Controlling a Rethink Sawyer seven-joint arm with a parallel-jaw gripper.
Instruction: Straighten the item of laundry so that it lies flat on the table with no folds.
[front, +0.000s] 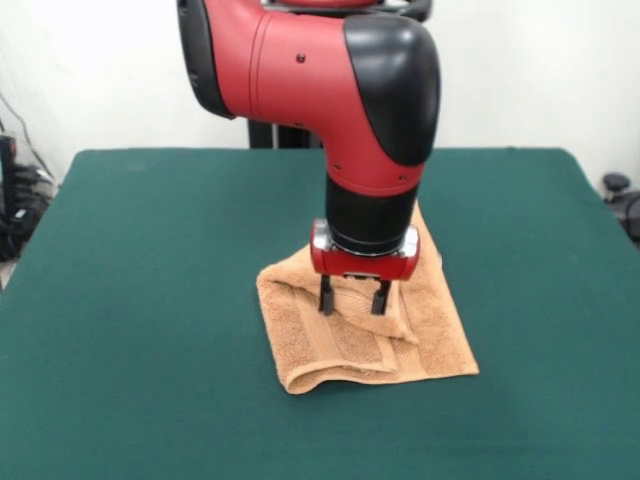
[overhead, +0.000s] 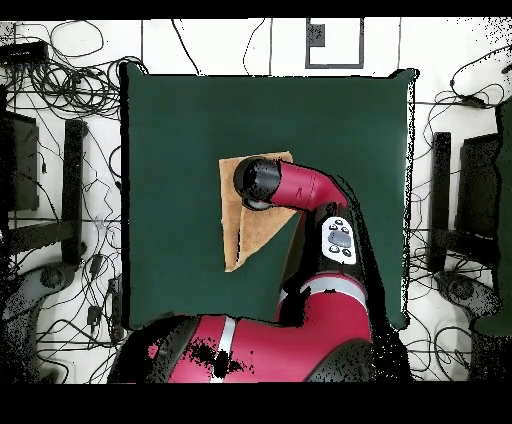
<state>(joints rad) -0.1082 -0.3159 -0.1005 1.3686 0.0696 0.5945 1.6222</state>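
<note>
Towel (front: 340, 345) sits folded near the middle of your green bench (front: 140, 300), gripper (front: 353, 297) right down on it.

Your gripper's two black fingers (front: 326, 295) are spread apart, tips down at the cloth on either side of a raised ridge, though you can't really tell if they're pinching it. The towel's doubled over, with a rolled fold along its front-left edge. From overhead, the arm (overhead: 300, 190) covers only part of it and much of the tan cloth shows.

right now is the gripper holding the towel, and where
Nothing is held yet: the gripper stands open, its fingers down on a raised fold of the towel, not pinching it.
</note>
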